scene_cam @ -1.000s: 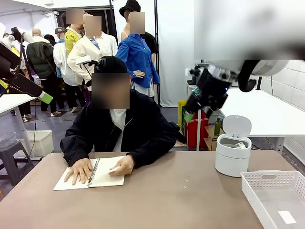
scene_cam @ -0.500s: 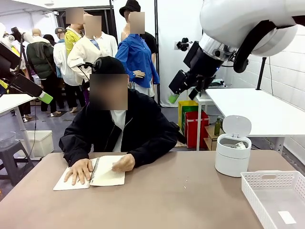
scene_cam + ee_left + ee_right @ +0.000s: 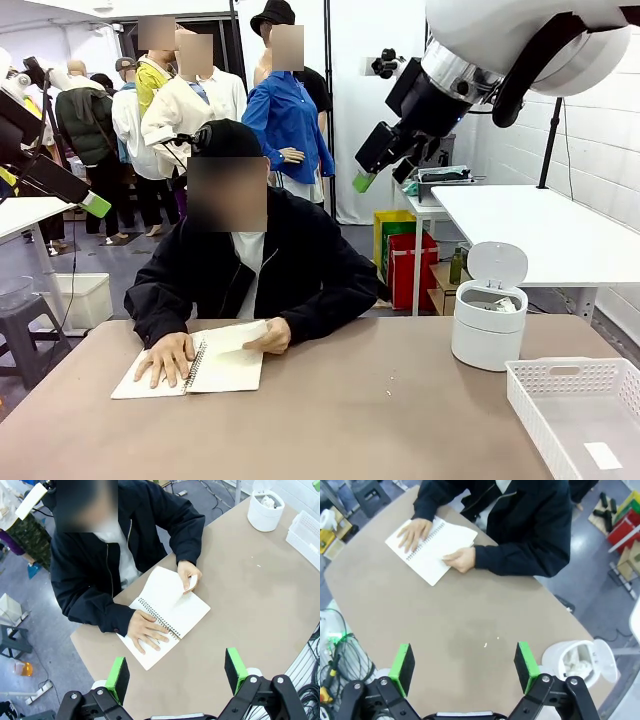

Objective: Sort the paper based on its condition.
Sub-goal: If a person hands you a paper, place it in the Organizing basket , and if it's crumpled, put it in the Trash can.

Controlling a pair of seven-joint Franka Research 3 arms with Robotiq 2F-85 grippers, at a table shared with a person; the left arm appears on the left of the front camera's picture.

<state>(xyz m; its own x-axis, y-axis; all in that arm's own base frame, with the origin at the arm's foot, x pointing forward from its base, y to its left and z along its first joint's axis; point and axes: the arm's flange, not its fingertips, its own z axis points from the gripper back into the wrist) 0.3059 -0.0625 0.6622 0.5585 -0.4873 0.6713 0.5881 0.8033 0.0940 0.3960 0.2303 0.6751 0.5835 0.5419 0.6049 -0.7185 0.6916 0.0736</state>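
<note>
Your right claw stands spread wide, with nothing between its green pads, looking down on the brown bench. In the front view it hangs high in the air, above and to the right of the seated person. Your left claw is likewise apart and empty. It sits high over the bench and is aimed down at the spiral notebook.

That notebook lies open on the bench directly in front of the person. The person's flat hand presses on one page. The other hand pinches the edge of the facing page, which curls up off the book.

You find the paper well apart from the notebook, on the right side of the bench, inside a round white bin whose flip lid stands open and upright. It is small in the front view, so read it only as what looks like crumpled white lumps at the bin's mouth. The right wrist camera shows the same creased white mass inside.

Just beside the bin, nearer to you at the bench's right corner, sits a white perforated basket. A small flat white label lies on its floor. A couple of tiny white specks dot the bare bench between notebook and bin.
</note>
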